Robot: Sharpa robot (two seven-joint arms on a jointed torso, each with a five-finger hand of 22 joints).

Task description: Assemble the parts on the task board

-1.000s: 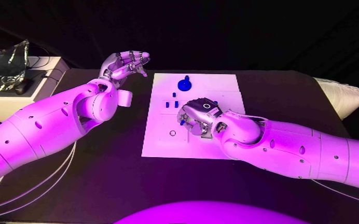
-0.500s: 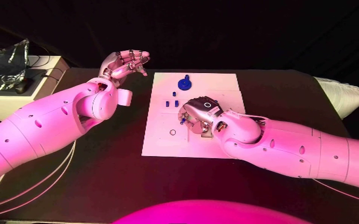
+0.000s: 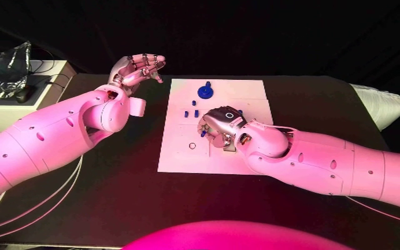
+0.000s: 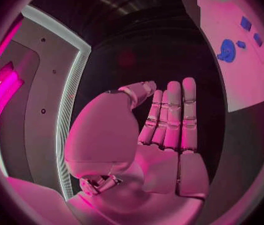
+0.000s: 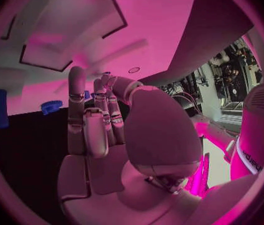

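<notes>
1. The task board (image 3: pixel 218 160) lies flat in the middle of the black table (image 3: pixel 125 203), a white plate with its long side running from the robot's edge toward twelve o'clock.
2. A round blue part (image 3: pixel 205 94) with a stub on top sits near the board's far edge, at about twelve o'clock on the plate; the left wrist view also shows it (image 4: pixel 226 50).
3. One small blue part lies just toward six o'clock of the round one, and two more short blue pieces (image 3: pixel 191 114) lie side by side a little nearer the robot.
4. A small dark ring (image 3: pixel 192 146) marks the board at about half past seven of its centre.
5. The right hand (image 3: pixel 219 127) rests low over the board's centre, palm down. The head view shows its curled fingertips and thumb at a small blue piece. In the right wrist view the fingers (image 5: pixel 77 105) are partly bent toward the thumb with a small blue piece at their tips, and a blue peg (image 5: pixel 1 108) and a toothed blue piece (image 5: pixel 52 106) show beyond them.
6. The left hand (image 3: pixel 139 70) is raised off the table at about ten o'clock of the board, well apart from it. Its fingers are loosely spread and it holds nothing; the left wrist view shows the fingers (image 4: pixel 173 116) extended with a bare palm.
</notes>
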